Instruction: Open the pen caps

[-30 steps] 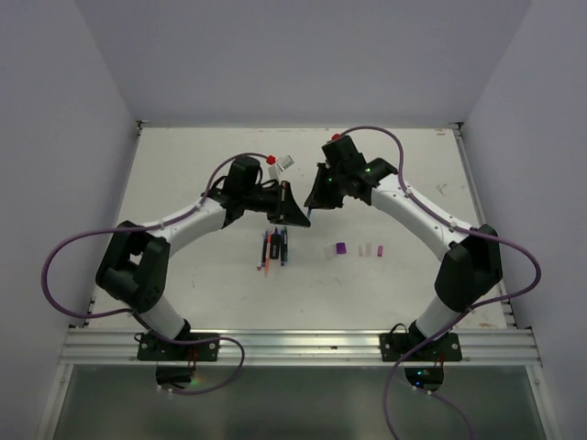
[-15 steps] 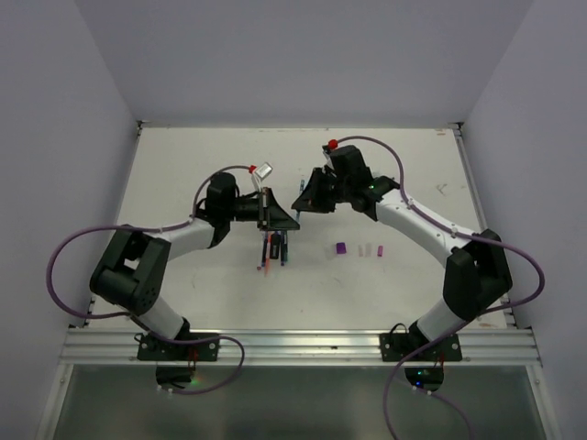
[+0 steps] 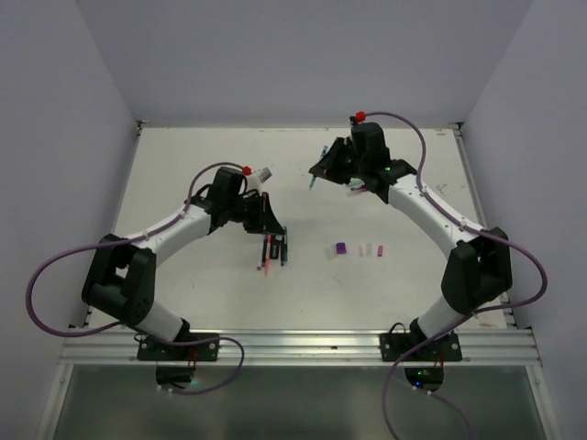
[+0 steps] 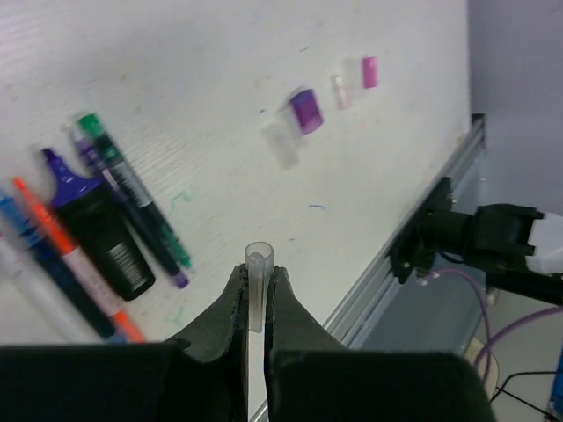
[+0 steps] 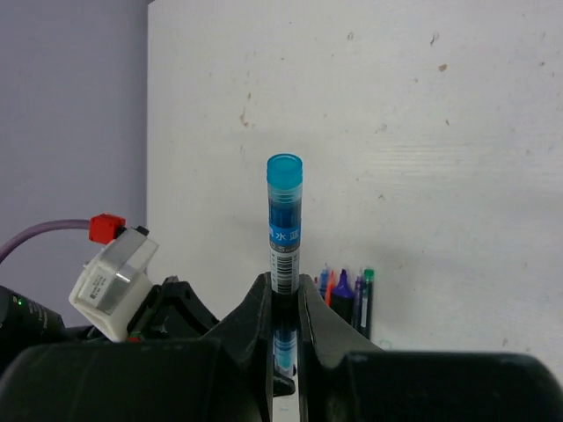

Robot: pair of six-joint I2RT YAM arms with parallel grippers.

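My left gripper (image 4: pixel 257 274) is shut on a clear pen cap (image 4: pixel 259 262) that stands up between its fingertips, above the table. From above, that gripper (image 3: pixel 281 229) hangs just over a row of pens (image 3: pixel 273 249). My right gripper (image 5: pixel 284 283) is shut on a blue pen (image 5: pixel 284 211) with a barcode label, its round blue end pointing away from the jaws. In the top view the right gripper (image 3: pixel 319 170) is raised at the back centre. Loose caps lie on the table: clear (image 4: pixel 280 141), purple (image 4: pixel 306 110), whitish (image 4: pixel 340 88) and pink (image 4: pixel 369 72).
Green (image 4: pixel 132 189), purple, black-bodied (image 4: pixel 101 237), orange and blue pens lie side by side left of the caps. The metal rail (image 3: pixel 293 344) runs along the near table edge. Walls close in the table on the left, back and right.
The two grippers were close together at the centre and have pulled apart. The right one moved back and up with the blue pen; the left swung down toward the pen row with the clear cap.
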